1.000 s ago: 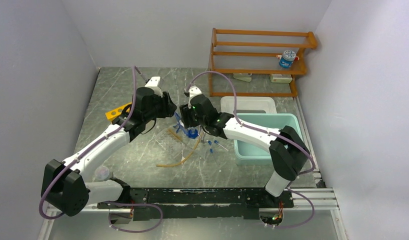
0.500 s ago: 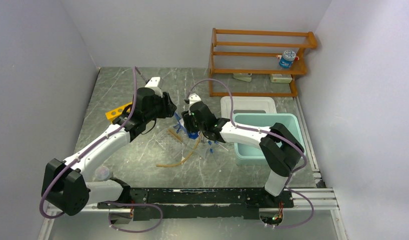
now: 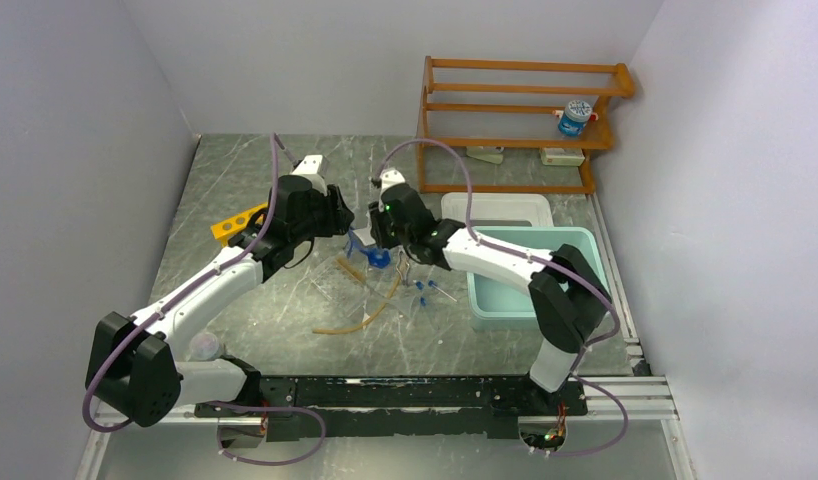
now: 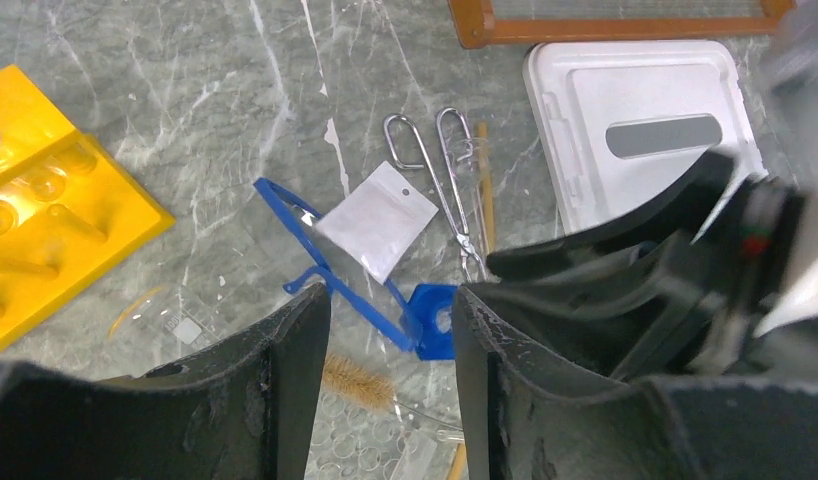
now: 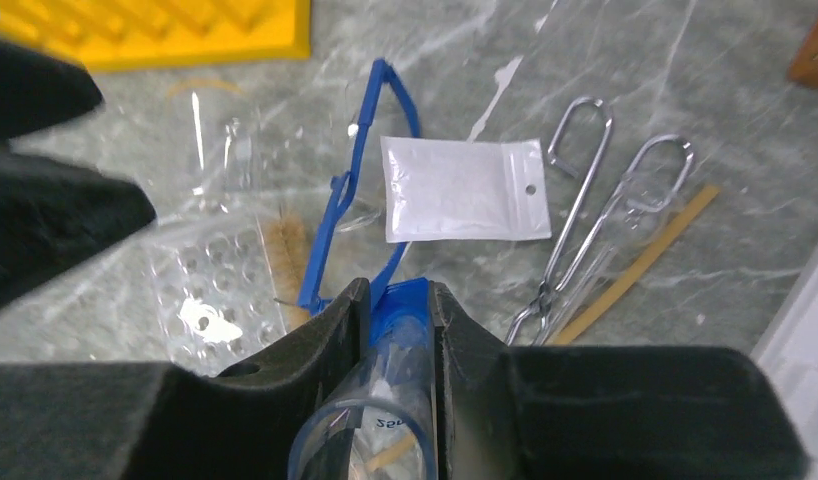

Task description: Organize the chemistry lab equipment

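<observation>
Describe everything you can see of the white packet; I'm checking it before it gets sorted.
The packet is a small, flat, rectangular pouch of white, slightly frosted plastic, with a sealed strip and a round punched hole at one end. It lies flat on the grey table, between the goggles and the tongs. One corner overlaps the goggles' blue frame; whether it touches the tongs is unclear. Nothing holds it.

A fixed overhead camera looks down from behind the arms' bases [image 3: 545,375], taking in the whole table [image 3: 235,170]. Two wrist cameras point steeply down, close to it; both catch the white packet [image 4: 377,220], metal tongs [image 4: 455,195] and blue-framed goggles [image 4: 330,275].
</observation>
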### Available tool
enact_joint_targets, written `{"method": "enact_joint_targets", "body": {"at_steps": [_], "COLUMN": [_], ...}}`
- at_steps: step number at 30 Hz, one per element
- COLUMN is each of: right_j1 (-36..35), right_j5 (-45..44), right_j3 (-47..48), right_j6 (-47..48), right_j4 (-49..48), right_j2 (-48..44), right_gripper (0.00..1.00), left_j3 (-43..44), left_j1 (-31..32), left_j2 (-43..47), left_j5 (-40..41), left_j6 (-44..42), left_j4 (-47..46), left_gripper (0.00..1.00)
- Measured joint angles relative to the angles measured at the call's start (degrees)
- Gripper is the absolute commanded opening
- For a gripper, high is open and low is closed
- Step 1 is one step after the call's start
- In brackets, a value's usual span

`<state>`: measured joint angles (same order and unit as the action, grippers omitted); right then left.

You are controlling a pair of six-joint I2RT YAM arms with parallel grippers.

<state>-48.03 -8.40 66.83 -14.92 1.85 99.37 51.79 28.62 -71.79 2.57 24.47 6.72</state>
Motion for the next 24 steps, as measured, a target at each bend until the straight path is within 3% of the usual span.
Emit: {"method": "enact_joint_targets", "body": {"at_steps": [24], "right_j1": [29.24], "right_j5": [14.49], "right_j3": [15.28], "right_j6": [-9.20], "right_j4": [28.11], "right_j2": [-21.46], "right_gripper": [0.26], "left_j3": [-0.02], "left_j1": [0.00], "left_j2": [-0.37], "left_j5": [-0.68], "left_j6": [0.00], "left_j4": [-2.71], "left_gripper": [0.53]}}
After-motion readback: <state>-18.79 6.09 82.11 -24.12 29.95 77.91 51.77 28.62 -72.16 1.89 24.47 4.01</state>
